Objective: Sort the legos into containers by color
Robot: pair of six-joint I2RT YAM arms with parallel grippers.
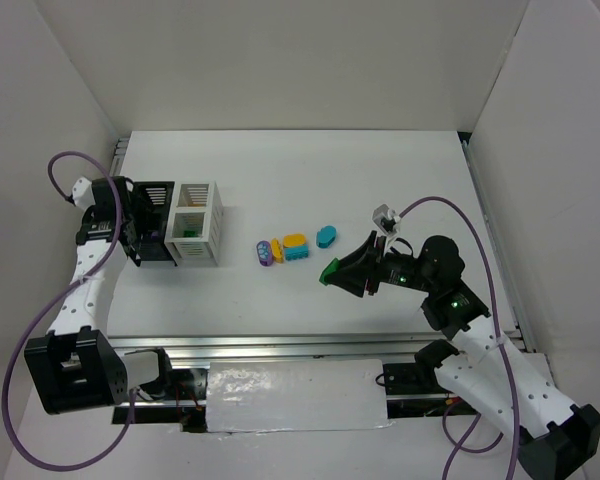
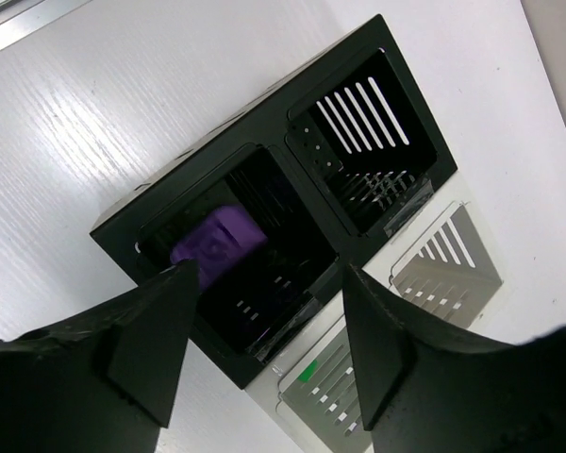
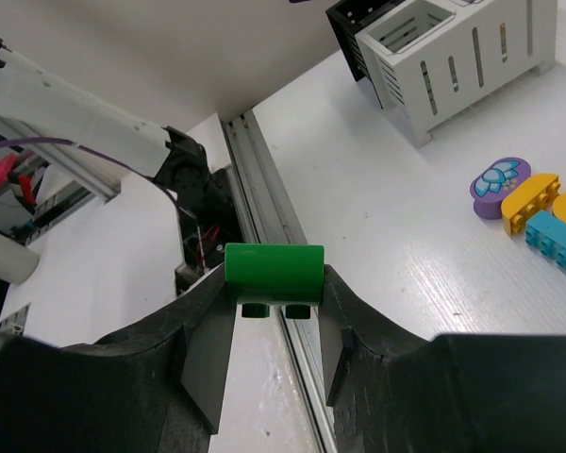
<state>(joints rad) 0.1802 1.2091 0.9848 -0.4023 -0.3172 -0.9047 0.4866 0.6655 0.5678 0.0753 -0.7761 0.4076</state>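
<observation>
Bricks like these are looking light, rigid and glossy (likely to slip if pinched on a rounded edge), so I judge flat opposite sides are offering the surest hold. The right end effector (image 3: 274, 311) is clamping the green brick (image 3: 274, 267) across its sides, at lower centre of its wrist view. The left end effector (image 2: 269, 283) is hanging released over the black container (image 2: 245, 123), with a purple brick (image 2: 217, 243) lying in the compartment at lower left of the frame.
</observation>
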